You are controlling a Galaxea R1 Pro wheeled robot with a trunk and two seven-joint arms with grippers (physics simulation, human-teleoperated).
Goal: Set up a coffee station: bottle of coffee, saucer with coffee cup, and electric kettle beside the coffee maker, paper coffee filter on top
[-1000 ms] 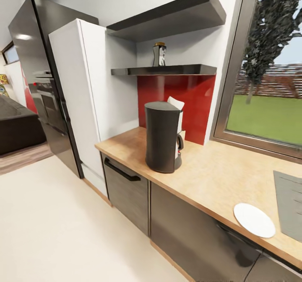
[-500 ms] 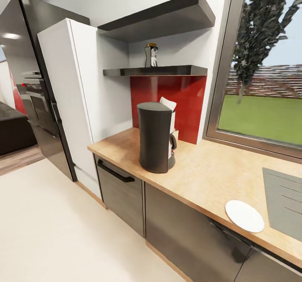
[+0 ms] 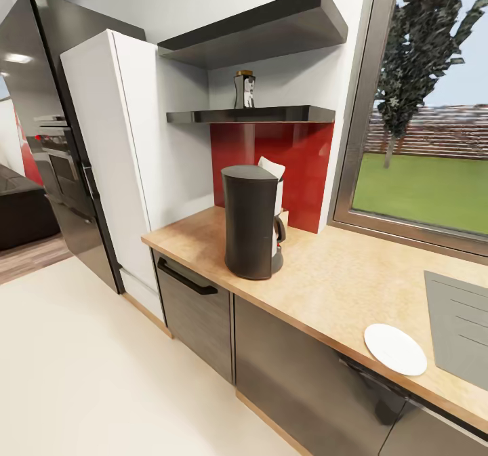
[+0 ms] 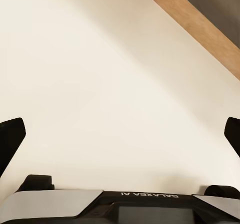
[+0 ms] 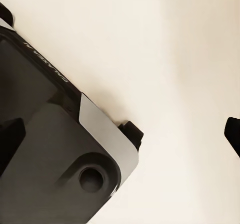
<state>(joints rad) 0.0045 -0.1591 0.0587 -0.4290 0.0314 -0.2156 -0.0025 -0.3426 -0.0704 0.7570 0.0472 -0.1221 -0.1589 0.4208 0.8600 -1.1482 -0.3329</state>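
Nothing on the kitchen side has shifted over the last half second, and the head camera's framing matches the previous picture; a second ago the whole scene sat further right, which was the camera turning, not the objects.

In the head view, the tall dark grey cylindrical coffee maker [image 3: 252,222] stands upright on the light wooden tabletop [image 3: 339,286], near its left end and in front of the red backsplash panel [image 3: 298,164]. A white paper coffee filter [image 3: 271,169] pokes up just behind the machine's top, on its right side. The small dark glass bottle of coffee with a golden cap [image 3: 245,90] stands on the lower black wall shelf [image 3: 252,114], above the coffee maker, with a second black shelf [image 3: 261,26] higher up. The round white saucer [image 3: 395,349] lies flat near the tabletop's front edge, well apart from the coffee maker to the right. A grey sink drainboard lies just beyond the saucer at the right border. A white tall cabinet [image 3: 115,164] and a black refrigerator [image 3: 41,117] stand left of the tabletop.

The left end effector [image 4: 120,134] hangs over the cream floor [image 4: 100,84] with its dark fingertips [image 4: 10,139] spread wide and nothing between them. The right end effector [image 5: 120,129] is likewise spread apart and empty above the floor.
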